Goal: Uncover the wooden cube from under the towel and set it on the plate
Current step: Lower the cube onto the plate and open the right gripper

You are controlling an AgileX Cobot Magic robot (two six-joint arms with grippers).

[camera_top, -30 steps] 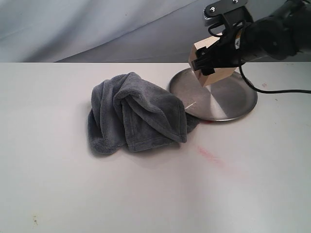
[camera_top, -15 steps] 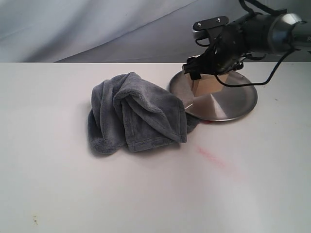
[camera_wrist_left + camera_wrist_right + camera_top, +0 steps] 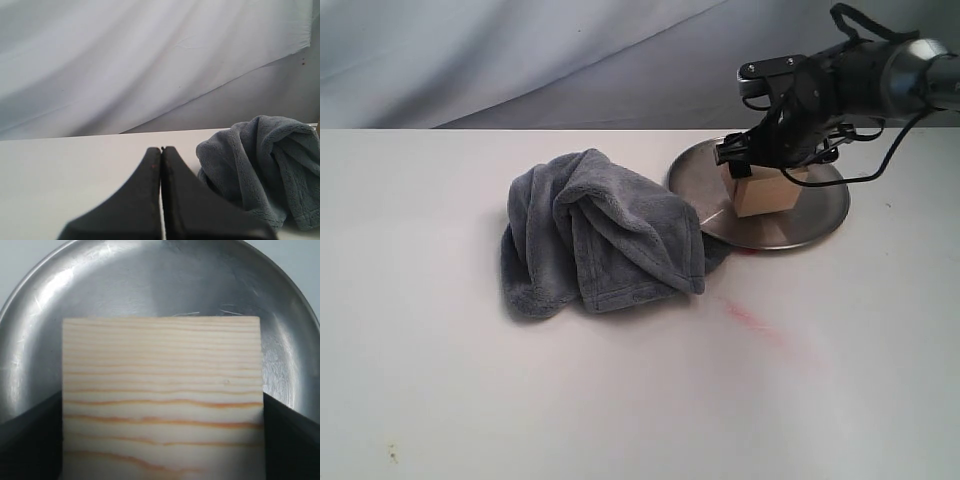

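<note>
The wooden cube (image 3: 767,192) is a pale pine block with orange grain lines, and it sits down on the steel plate (image 3: 820,215) near its centre. My right gripper (image 3: 758,166) comes down from above and is shut on the cube. In the right wrist view the cube (image 3: 162,365) fills the gap between the black fingers (image 3: 30,440) of the right gripper (image 3: 162,407), with the plate (image 3: 150,280) under it. The blue-grey towel (image 3: 595,235) lies bunched left of the plate. My left gripper (image 3: 161,149) is shut and empty, with the towel (image 3: 265,170) beside it.
A white tabletop (image 3: 620,400) carries everything, with a faint red smear (image 3: 750,320) in front of the plate. A grey cloth backdrop (image 3: 520,50) hangs behind the far edge. A black cable (image 3: 890,185) trails from the right arm over the table.
My right gripper has come down with the cube from above the plate's back edge onto the plate, and the cube now sits level. The towel has not moved.
</note>
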